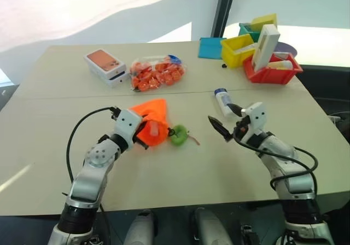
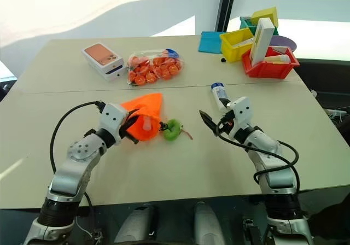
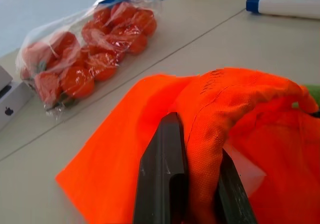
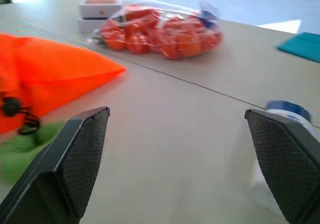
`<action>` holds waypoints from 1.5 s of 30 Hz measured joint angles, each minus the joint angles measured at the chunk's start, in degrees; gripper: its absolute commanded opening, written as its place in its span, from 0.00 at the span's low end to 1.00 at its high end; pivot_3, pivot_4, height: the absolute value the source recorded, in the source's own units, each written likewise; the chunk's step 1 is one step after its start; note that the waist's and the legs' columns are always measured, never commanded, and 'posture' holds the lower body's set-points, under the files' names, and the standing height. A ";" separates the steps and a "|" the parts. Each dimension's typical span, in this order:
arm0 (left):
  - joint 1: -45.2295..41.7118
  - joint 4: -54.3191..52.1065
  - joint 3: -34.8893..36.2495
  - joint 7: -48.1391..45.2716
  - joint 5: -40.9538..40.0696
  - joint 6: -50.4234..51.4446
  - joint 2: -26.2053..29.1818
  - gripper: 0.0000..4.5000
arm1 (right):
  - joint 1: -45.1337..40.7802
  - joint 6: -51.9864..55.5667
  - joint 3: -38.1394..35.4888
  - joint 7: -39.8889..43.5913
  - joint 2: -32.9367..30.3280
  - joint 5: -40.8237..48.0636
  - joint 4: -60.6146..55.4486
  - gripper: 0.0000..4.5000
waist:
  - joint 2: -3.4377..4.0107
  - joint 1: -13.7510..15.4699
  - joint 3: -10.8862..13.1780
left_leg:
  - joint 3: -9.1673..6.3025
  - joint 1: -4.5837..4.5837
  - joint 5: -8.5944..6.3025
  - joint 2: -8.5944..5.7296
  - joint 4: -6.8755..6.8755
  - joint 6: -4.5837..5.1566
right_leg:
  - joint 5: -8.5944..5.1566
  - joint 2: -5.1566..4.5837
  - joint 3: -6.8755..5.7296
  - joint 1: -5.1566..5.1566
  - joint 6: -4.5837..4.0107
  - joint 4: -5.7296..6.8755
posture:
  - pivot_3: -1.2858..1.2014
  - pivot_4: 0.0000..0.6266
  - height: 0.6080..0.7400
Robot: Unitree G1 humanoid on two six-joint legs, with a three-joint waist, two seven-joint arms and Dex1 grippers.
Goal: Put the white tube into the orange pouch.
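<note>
White tube (image 1: pixel 222 100) blue-capped, left pincer (image 1: pixel 143 134) clamping orange pouch (image 1: pixel 153 112), right pincer (image 1: pixel 224 120) spread.

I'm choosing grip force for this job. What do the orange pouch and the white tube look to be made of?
The orange pouch: soft woven fabric, matte; a fine weave and stitched seam show, and it folds limply where the left gripper pinches it.

The white tube: probably smooth plastic with a slight sheen and a blue cap; how squeezable it is cannot be told from its look.

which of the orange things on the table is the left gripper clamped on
The orange pouch: the left gripper is shut on its fabric. The bag of orange pieces and orange-topped box sit untouched farther back.
</note>
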 measured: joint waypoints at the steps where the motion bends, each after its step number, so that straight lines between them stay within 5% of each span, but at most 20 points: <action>1: 0.38 -0.17 -0.05 -0.54 0.02 0.16 1.02 0.01 | -1.06 0.00 0.53 -1.85 0.75 -1.50 1.19 1.00 | 0.00 -0.10 0.00 | 0.01 0.01 0.00 0.00 0.00 0.00 | 0.00 0.00 0.01 0.01 -0.01 0.00 | 0.52 0.24 1.00; 12: 1.44 -0.19 -0.99 -1.04 0.12 0.16 1.65 0.01 | -11.56 -2.33 -0.97 -17.18 5.93 -9.94 21.64 1.00 | 0.02 -0.02 0.01 | 0.05 -0.01 0.00 -0.01 -0.03 0.00 | 0.01 -0.05 0.03 -0.01 0.00 -0.02 | 0.52 0.24 1.00; 22: 0.85 -0.15 -1.20 -0.92 0.13 0.18 0.43 0.01 | -14.97 -3.81 -4.21 -16.80 7.75 -7.47 30.38 1.00 | 0.03 -0.28 0.01 | 0.05 0.00 0.00 0.00 -0.04 0.00 | 0.01 -0.02 0.04 -0.02 0.01 0.02 | 0.52 0.24 1.00; 28: 0.84 0.06 -1.51 -0.95 0.13 0.18 -0.08 0.00 | -14.97 -5.02 -4.91 -16.08 8.30 -6.09 30.46 0.40 | 0.04 -0.30 0.01 | 0.04 0.00 0.00 0.00 -0.03 0.01 | 0.02 -0.01 0.03 -0.02 0.01 0.03 | 0.52 0.24 1.00; 33: 0.87 0.40 -2.49 -1.00 0.12 0.19 -0.27 0.00 | -14.43 -5.08 -4.73 -15.13 8.17 -6.18 29.64 0.35 | 0.04 -0.29 0.01 | 0.04 0.00 0.00 0.00 -0.03 0.00 | 0.01 -0.01 0.04 -0.02 0.01 0.03 | 0.52 0.24 1.00; 39: 0.46 0.59 -2.56 -0.63 -0.39 1.50 -1.45 0.00 | -8.85 -4.81 -2.95 -7.17 5.65 -4.38 20.34 0.35 | 0.07 -0.21 0.03 | 0.03 0.00 0.00 0.00 -0.04 0.01 | 0.01 -0.02 0.04 -0.03 0.02 0.02 | 0.52 0.24 1.00; 45: -1.31 1.07 -0.57 -1.64 -4.23 5.58 -1.82 0.00 | 7.28 9.43 1.02 18.56 -9.27 14.88 -8.69 0.35 | 0.13 -0.22 0.06 | -0.02 -0.03 -0.05 0.00 -0.02 0.09 | -0.07 -0.05 0.00 0.03 0.13 -0.03 | 0.52 0.24 1.00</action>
